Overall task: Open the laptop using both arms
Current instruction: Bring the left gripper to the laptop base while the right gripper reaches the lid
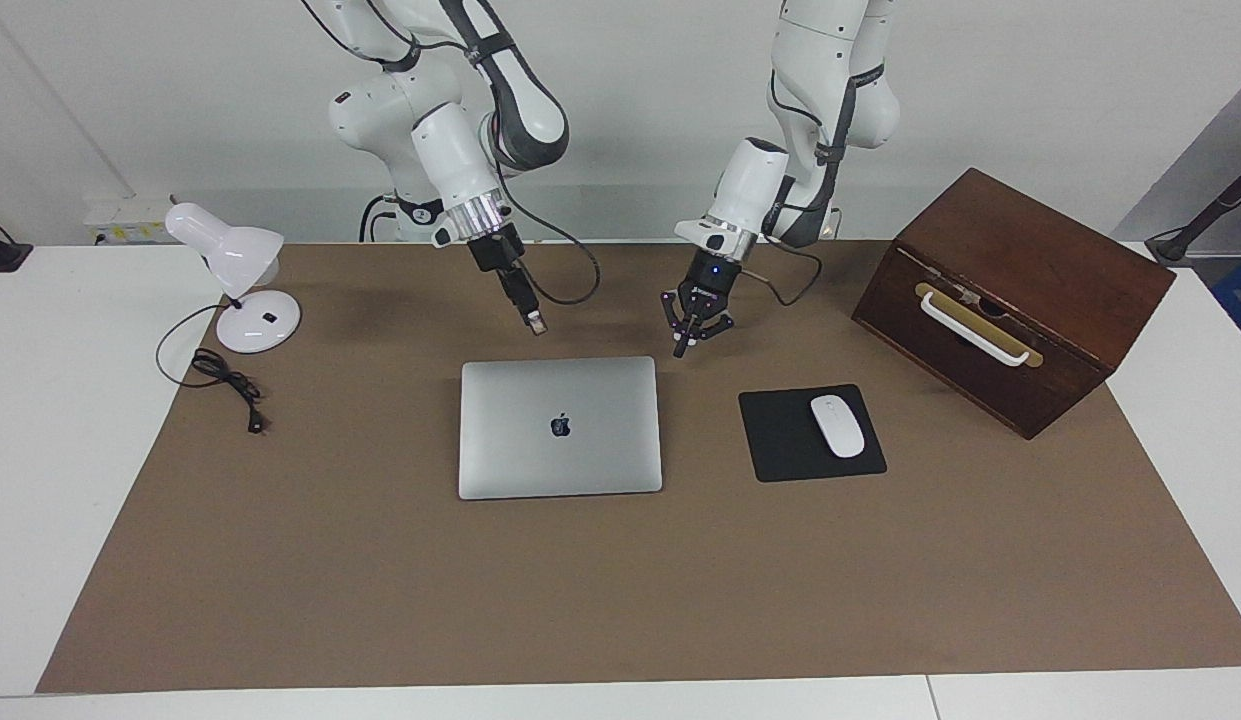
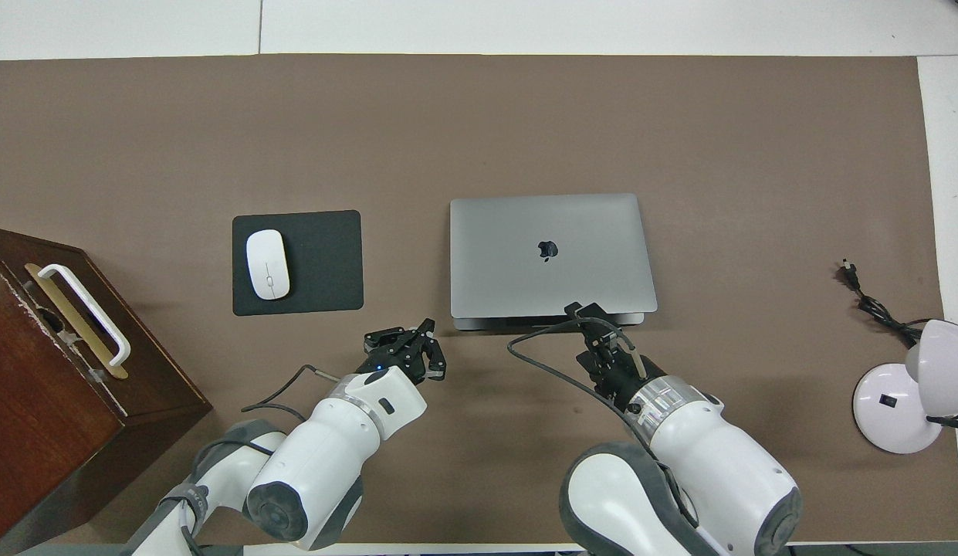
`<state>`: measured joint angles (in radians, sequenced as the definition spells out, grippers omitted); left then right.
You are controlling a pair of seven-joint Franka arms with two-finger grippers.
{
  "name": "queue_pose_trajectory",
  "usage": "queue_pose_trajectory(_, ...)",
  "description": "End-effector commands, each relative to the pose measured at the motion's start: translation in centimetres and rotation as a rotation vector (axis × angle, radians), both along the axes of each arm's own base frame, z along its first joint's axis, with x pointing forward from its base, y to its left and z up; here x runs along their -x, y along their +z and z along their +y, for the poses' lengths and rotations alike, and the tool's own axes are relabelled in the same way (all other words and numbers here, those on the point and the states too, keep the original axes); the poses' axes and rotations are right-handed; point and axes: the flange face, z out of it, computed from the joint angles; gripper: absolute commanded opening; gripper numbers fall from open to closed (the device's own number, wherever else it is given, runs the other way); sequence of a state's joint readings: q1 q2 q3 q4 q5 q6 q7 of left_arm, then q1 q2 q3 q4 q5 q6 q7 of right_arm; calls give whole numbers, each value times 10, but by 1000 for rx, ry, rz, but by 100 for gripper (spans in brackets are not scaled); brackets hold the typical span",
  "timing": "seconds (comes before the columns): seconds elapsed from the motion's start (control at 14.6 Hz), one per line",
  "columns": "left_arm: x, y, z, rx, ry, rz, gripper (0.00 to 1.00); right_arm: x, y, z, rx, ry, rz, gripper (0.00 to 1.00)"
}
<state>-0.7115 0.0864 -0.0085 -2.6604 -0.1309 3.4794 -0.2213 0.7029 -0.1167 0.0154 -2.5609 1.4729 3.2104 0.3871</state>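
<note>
The silver-grey laptop (image 1: pixel 560 425) lies partly open on the brown mat, apple logo up; it also shows in the overhead view (image 2: pixel 552 255). My right gripper (image 1: pixel 536 323) is open and empty, up in the air over the laptop's edge nearest the robots (image 2: pixel 577 310). My left gripper (image 1: pixel 695 340) is shut and empty, in the air over the mat beside the laptop's corner toward the left arm's end (image 2: pixel 405 336). Neither gripper touches the laptop.
A black mouse pad (image 1: pixel 780 440) with a white mouse (image 1: pixel 838 426) lies beside the laptop toward the left arm's end. A brown wooden box (image 1: pixel 1010 300) with a white handle stands at that end. A white desk lamp (image 1: pixel 242 280) and its black cable (image 1: pixel 230 385) are at the right arm's end.
</note>
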Motion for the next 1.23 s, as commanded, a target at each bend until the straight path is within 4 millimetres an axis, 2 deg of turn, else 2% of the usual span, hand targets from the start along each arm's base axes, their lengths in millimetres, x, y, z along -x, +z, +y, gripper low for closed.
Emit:
queue_pose_trajectory(0.0, -11, -8, -11, 13, 13, -8, 0, -11, -3, 8, 4, -28, -5, 100)
queue_pose_trajectory(0.27, -23, -5, -21, 26, 15, -21, 0, -22, -4, 7, 15, -22, -13, 100)
queue_pose_trajectory(0.89, -38, -25, -34, 16, 22, -7, 0, -40, -13, 9, 26, -31, -8, 100)
queue_pose_trajectory(1.16, -42, -27, -37, 19, 24, -9, 0, -50, -14, 6, 39, -27, -22, 100)
